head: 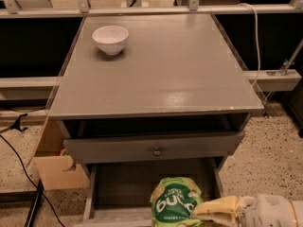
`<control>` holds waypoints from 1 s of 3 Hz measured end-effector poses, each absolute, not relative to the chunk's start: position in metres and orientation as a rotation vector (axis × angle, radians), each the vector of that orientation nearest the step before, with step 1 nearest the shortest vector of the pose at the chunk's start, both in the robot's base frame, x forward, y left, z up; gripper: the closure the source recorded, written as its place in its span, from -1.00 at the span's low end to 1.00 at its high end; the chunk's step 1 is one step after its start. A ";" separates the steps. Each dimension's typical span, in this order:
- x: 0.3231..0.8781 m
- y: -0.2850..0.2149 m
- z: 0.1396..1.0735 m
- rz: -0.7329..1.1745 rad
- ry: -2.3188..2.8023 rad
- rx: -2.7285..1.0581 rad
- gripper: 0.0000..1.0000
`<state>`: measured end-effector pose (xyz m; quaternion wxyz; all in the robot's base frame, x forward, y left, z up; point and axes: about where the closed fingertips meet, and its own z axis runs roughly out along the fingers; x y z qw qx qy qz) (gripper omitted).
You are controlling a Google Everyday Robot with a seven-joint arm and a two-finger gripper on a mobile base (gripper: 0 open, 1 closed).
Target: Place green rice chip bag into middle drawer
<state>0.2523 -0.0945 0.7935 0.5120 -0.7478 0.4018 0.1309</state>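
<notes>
Now | claw [202, 211] bottom right, closed on green rice chip bag [173, 203] | bag above open middle drawer [120, 188]

Dim warm light; glare sheens the cabinet top [182, 96]; the gripper [201, 211] sits brightly lit at bottom right.

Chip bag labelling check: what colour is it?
Bright green bag, camera view; end effector grips its right side.

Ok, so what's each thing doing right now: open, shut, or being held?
green rice chip bag: upright, held over the middle drawer.
middle drawer: pulled open.
upper drawer: shut or nearly so.
white bowl: upright on the cabinet top.
gripper: bottom right, shut on the bag's edge.
</notes>
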 end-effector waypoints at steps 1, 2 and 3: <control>0.260 -0.100 0.782 0.273 0.924 -1.838 1.00; 0.283 -0.102 0.759 0.218 0.825 -1.875 1.00; 0.301 -0.103 0.741 0.197 0.773 -1.882 1.00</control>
